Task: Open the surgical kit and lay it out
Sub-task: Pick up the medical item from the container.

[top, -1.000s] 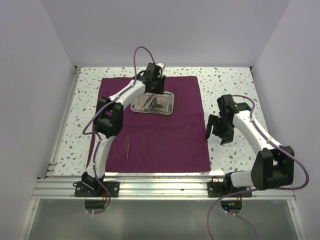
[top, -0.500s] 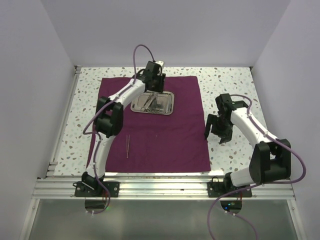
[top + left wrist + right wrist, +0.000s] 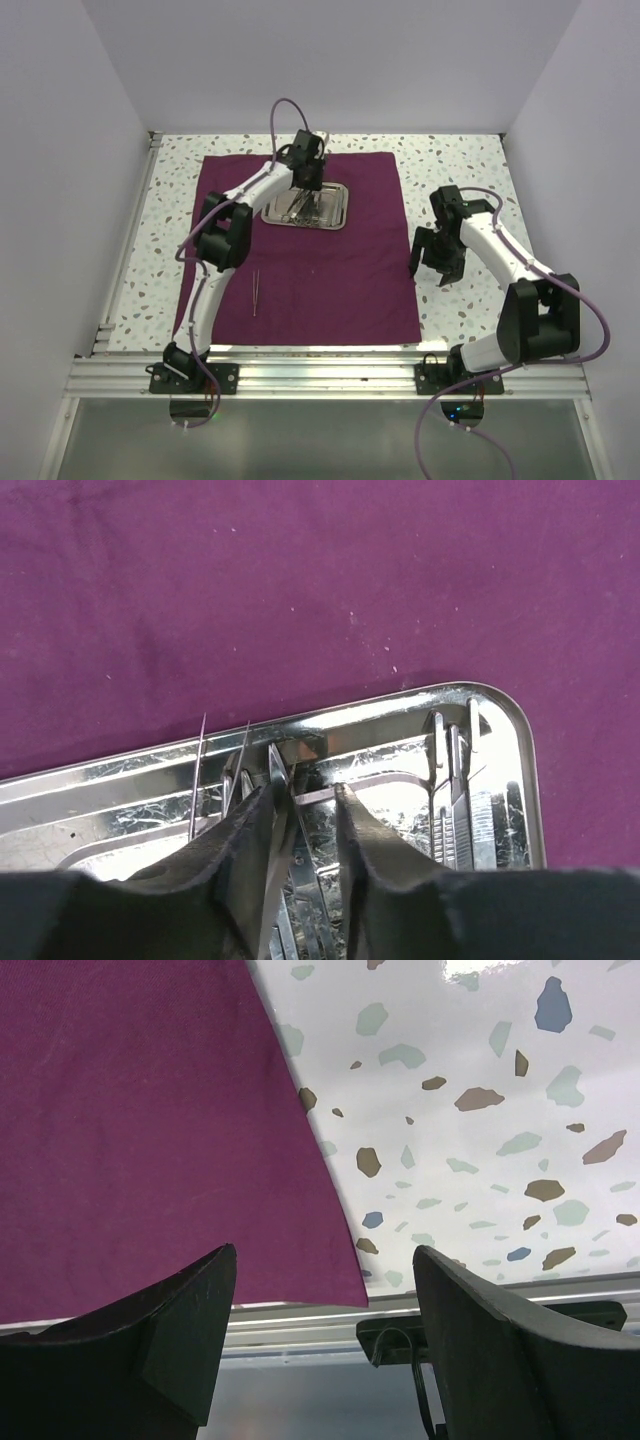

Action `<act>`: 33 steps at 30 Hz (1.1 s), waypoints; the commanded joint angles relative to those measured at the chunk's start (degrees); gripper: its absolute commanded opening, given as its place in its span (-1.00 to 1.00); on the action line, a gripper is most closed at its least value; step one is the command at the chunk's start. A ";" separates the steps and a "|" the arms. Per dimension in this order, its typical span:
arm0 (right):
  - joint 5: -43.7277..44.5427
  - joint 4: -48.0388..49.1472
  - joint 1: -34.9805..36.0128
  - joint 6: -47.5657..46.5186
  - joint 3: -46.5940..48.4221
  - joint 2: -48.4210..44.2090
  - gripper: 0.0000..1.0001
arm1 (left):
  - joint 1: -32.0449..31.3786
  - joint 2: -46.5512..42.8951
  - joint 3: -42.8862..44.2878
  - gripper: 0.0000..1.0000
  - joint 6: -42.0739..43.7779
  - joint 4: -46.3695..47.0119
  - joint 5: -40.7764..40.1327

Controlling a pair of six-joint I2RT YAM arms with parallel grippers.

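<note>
The purple cloth is lying spread flat on the speckled table. On its near left part, a pair of slim tweezers is lying alone, well apart from both arms. The right gripper is hanging over the cloth's right edge by its near corner, jaws standing wide apart and holding nothing. Farther back, the steel tray is sitting on the cloth's far half, with several slim steel instruments lying inside. The left gripper is reaching into the tray, jaws narrowly parted. One thin instrument tip is showing in the gap beside one finger, not pinched.
</note>
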 commanded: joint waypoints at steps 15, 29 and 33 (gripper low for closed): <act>-0.74 1.94 0.26 -0.35 0.97 0.89 0.50 | 1.59 -3.76 1.79 -1.00 0.79 0.81 -1.70; -4.34 3.08 0.26 -0.88 1.76 -1.83 0.50 | 2.90 -19.76 -0.76 -1.00 -2.20 -3.66 -3.46; -5.66 3.17 0.17 -0.88 1.58 -3.49 0.50 | 2.90 -29.75 -10.30 -1.00 -2.38 -4.64 -5.22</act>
